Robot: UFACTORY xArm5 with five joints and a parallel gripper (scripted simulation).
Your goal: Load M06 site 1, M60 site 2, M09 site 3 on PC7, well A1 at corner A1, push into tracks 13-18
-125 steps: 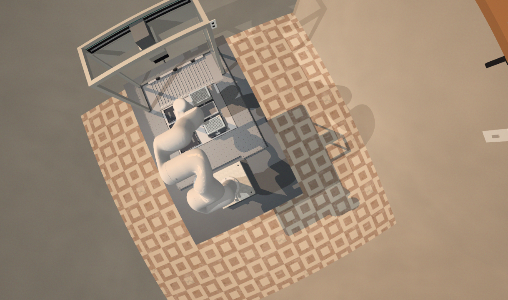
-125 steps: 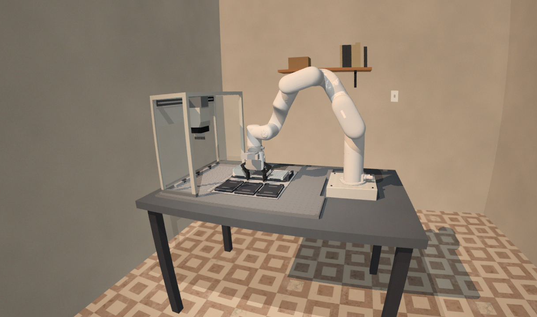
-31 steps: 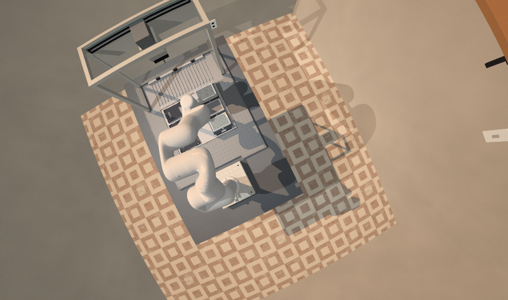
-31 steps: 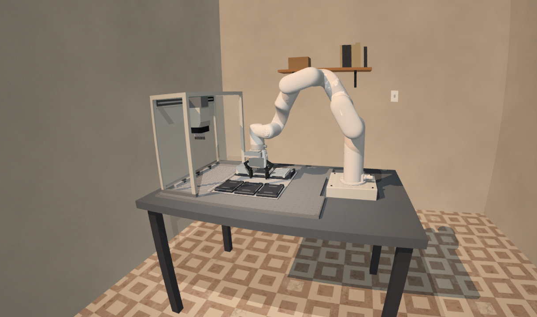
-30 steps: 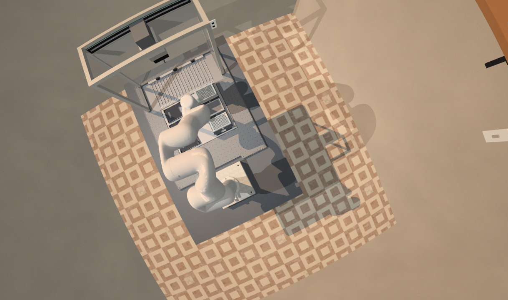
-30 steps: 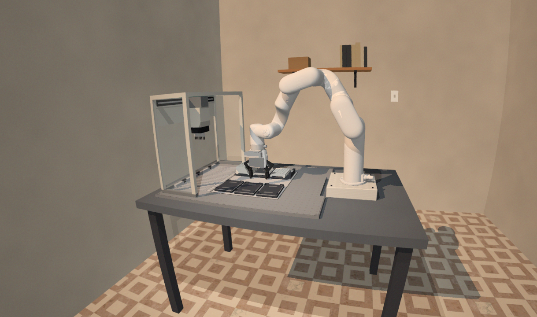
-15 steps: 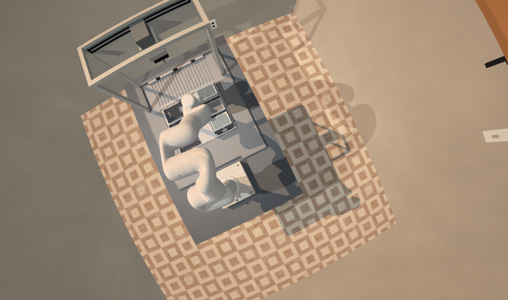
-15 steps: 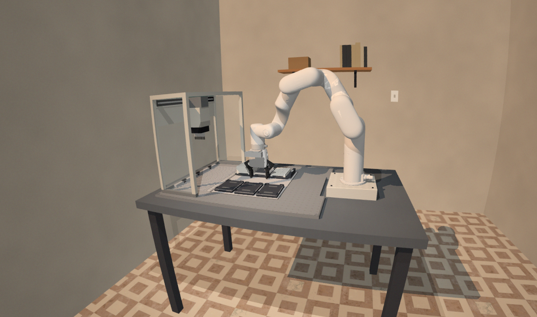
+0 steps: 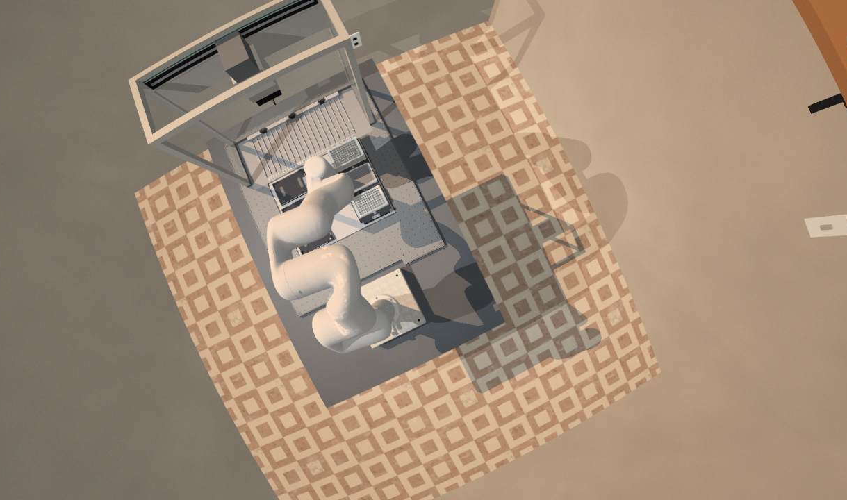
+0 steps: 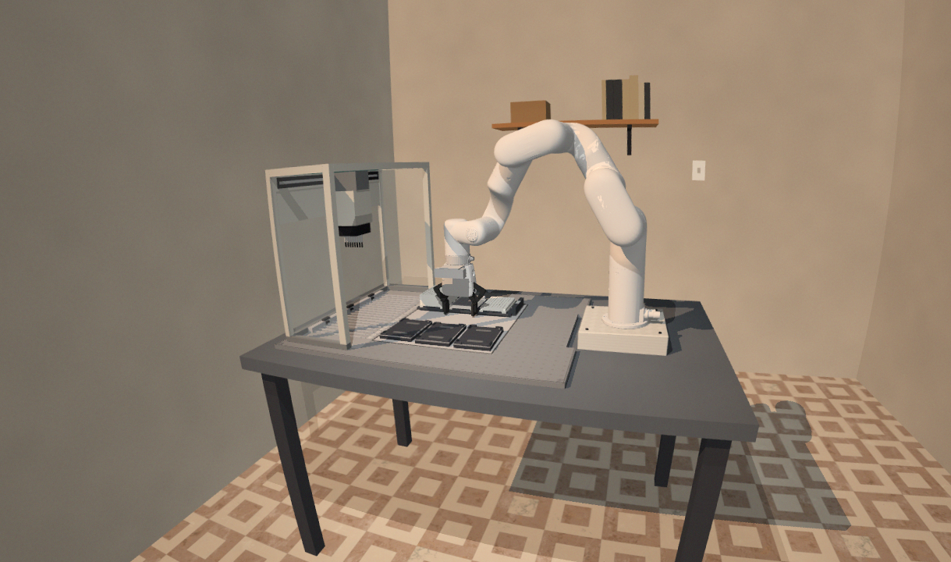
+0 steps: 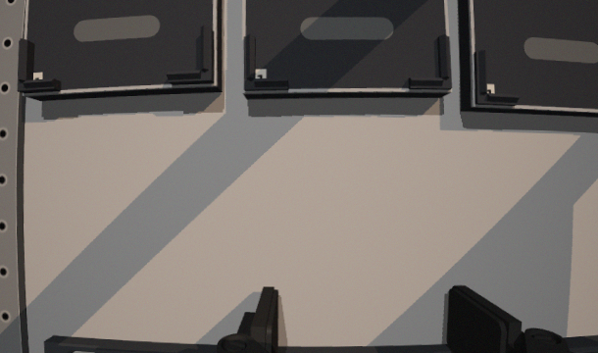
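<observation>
The top view looks straight down from high above, taking in the whole table, the arm and much floor. The exterior view stands off to one side at about head height, facing the table and the arm against a wall. The wrist view looks down, close over the carrier, which shows in the exterior view too.
</observation>
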